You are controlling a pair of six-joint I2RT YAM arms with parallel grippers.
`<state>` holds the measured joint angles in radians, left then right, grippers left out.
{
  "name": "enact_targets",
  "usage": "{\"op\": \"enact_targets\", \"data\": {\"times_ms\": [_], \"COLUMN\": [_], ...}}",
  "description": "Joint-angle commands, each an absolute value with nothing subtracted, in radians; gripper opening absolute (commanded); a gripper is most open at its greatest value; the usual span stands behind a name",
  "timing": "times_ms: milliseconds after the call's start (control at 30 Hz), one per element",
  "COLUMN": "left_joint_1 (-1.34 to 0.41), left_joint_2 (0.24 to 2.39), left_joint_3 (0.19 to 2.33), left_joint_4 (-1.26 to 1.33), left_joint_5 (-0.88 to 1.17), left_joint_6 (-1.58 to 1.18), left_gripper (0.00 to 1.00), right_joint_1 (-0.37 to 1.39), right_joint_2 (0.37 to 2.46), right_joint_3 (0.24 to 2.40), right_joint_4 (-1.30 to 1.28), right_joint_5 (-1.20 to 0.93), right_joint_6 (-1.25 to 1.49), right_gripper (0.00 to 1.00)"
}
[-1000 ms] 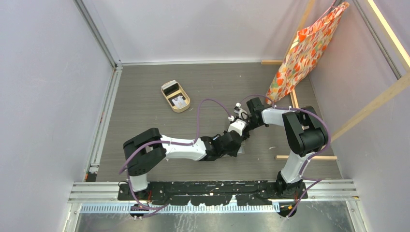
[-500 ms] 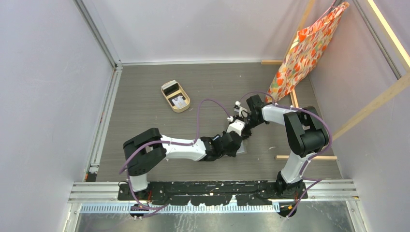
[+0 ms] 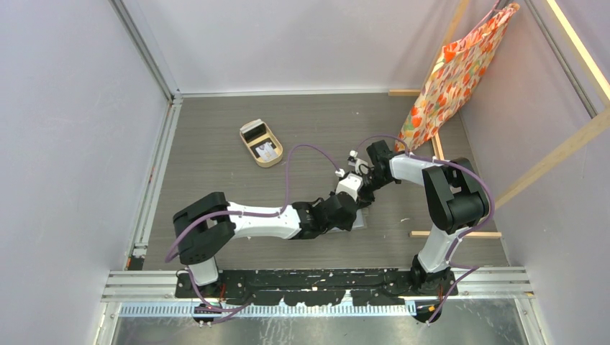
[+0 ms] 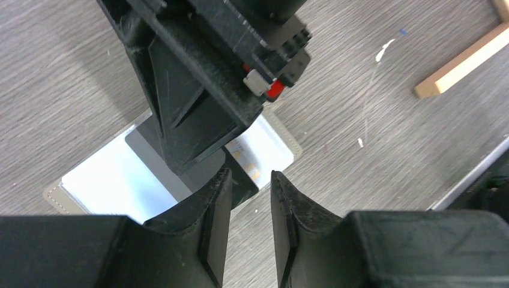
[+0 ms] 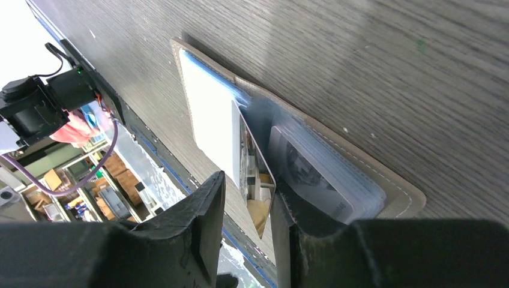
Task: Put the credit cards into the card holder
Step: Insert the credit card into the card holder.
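The card holder point(image 3: 360, 220) lies open on the table under both grippers, its pale bluish sleeves showing in the left wrist view point(image 4: 102, 180) and right wrist view point(image 5: 384, 180). A white chip card point(image 4: 267, 150) and a dark card point(image 4: 243, 180) lie on it. A shiny card point(image 5: 255, 174) stands on edge in a sleeve, leaning on one right finger. My right gripper point(image 5: 247, 186) point(image 3: 362, 194) is open around it. My left gripper point(image 4: 251, 180) point(image 3: 350, 215) is open and empty just beside the holder. More cards, one black point(image 3: 252, 132) and one white point(image 3: 267, 149), lie in the tan tray point(image 3: 277, 159).
An orange floral bag point(image 3: 453, 72) hangs at the back right from a wooden frame. Wooden strips point(image 3: 454, 233) point(image 4: 462, 63) lie on the table right of the grippers. The right gripper's fingers point(image 4: 198, 102) fill the upper left wrist view.
The left arm's elbow has swung a little left and its gripper has risen a little. The right gripper has hardly moved. The holder has stayed put.
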<state>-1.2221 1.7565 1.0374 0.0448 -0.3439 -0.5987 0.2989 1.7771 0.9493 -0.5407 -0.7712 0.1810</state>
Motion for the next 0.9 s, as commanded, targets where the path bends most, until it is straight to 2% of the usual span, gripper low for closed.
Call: {"op": "enact_targets", "data": {"times_ms": [0,300,567,867], "left_joint_1": [-1.223,-1.223,-1.223,-1.223], "left_joint_2": [1.708,1.769,1.875,1.899], "left_joint_3": [1.074,1.114,1.19,1.216], "left_joint_4": [0.089,0.087,0.041,-0.078], "left_joint_5": [-0.333,-0.312,-0.309,-0.409], "left_joint_6": [-0.613,-0.676,-0.716,-0.742], "left_gripper": [0.32,0.33,0.29,0.24], "right_joint_1": [0.296,0.296,0.296,0.296], "right_joint_2": [1.746,1.749,1.749,1.747], "right_joint_3": [0.979,0.979,0.979,0.98], "right_joint_4": [-0.552,-0.553,-0.551,-0.554], "right_joint_5": [-0.769,-0.765,-0.763,-0.76], "right_joint_6": [0.164,0.169,0.169,0.168], "right_gripper": [0.38,0.38,0.38,0.38]}}
